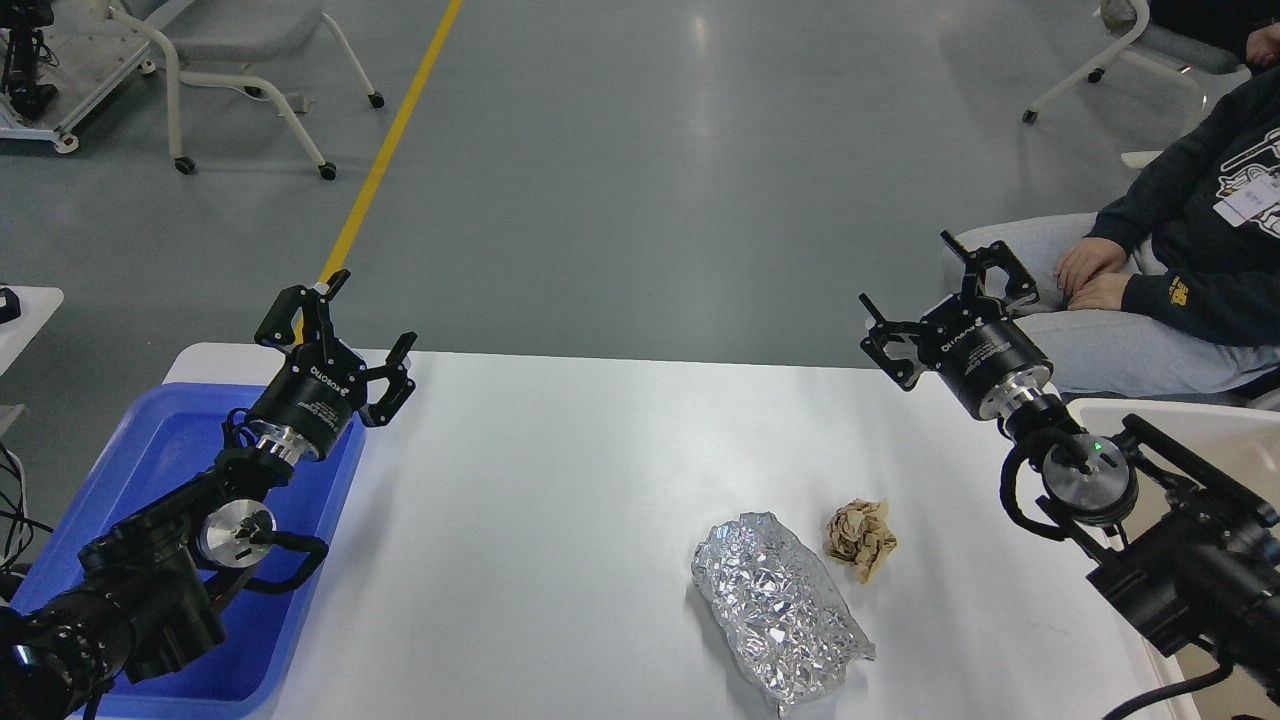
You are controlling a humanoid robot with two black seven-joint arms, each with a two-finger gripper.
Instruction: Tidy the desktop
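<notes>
The white desktop [560, 520] fills the lower middle of the head view. A crumpled sheet of silver foil [778, 606] lies on its front right part. A small crumpled brown paper ball [859, 537] lies just right of and behind the foil. My left gripper [352, 325] is open and empty, held above the desktop's far left corner. My right gripper [922, 295] is open and empty, held above the desktop's far right edge, well behind the paper ball.
A blue tray [170, 470] sits on the desktop's left end under my left arm. A cream-white bin [1105, 412] stands at the right, mostly behind my right arm. A seated person [1190, 270] is beyond the far right corner. Wheeled chairs stand on the grey floor behind.
</notes>
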